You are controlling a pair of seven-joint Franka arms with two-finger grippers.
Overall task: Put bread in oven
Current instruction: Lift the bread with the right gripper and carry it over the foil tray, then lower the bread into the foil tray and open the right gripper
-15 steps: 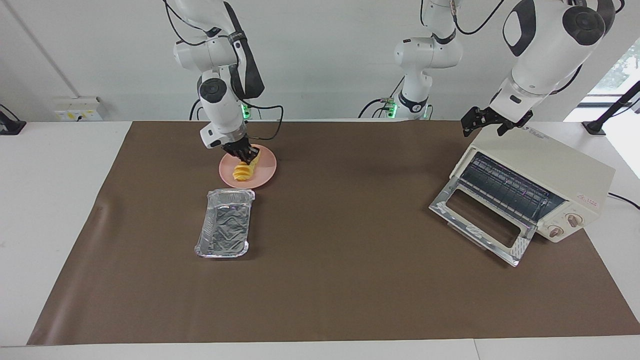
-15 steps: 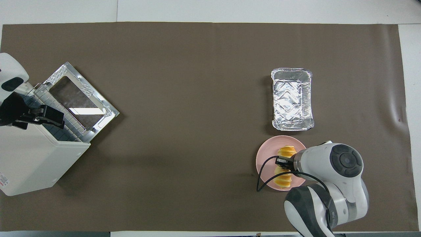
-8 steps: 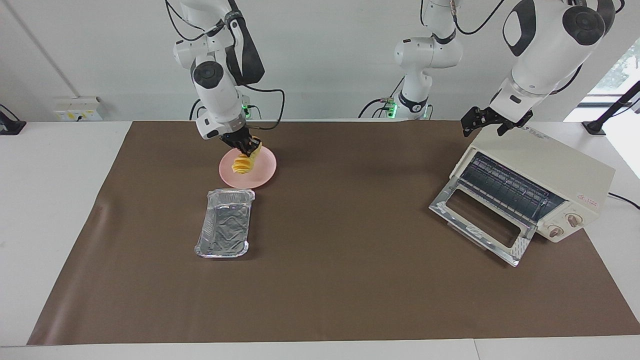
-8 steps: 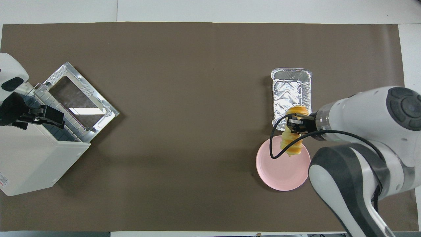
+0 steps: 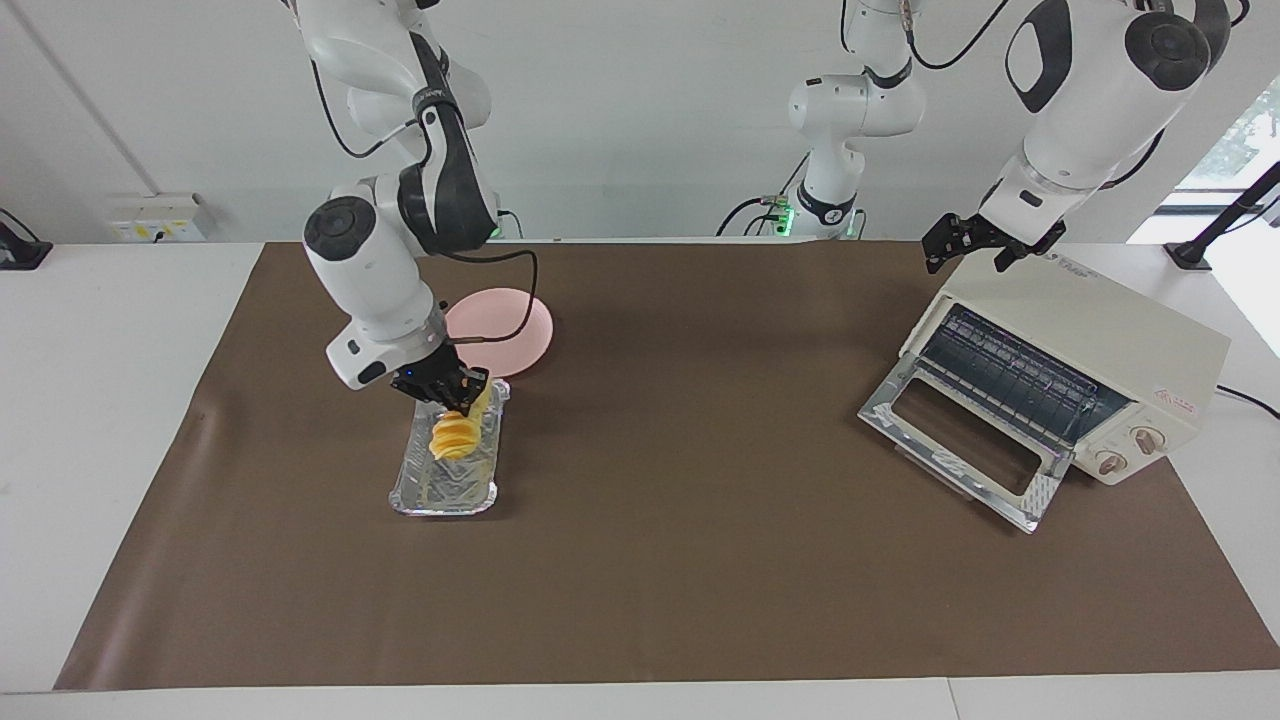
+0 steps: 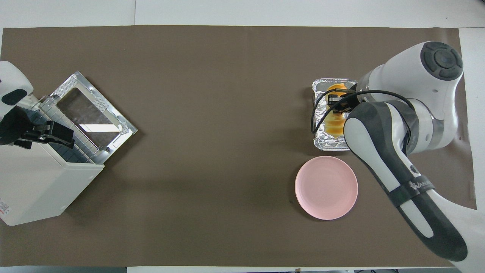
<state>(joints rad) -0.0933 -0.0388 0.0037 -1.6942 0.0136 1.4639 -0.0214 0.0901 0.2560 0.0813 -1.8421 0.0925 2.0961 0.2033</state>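
Bread, a small ridged yellow-orange loaf (image 5: 453,436) (image 6: 335,121), hangs tilted from the right gripper (image 5: 452,397) (image 6: 338,105), pinched near its upper end, over the rectangular silver foil tray (image 5: 412,480) (image 6: 317,141), while the left gripper (image 5: 975,243) (image 6: 45,133) waits, fingers spread, over the cream-white boxy toaster oven (image 5: 1100,350) (image 6: 34,185) with its door down.
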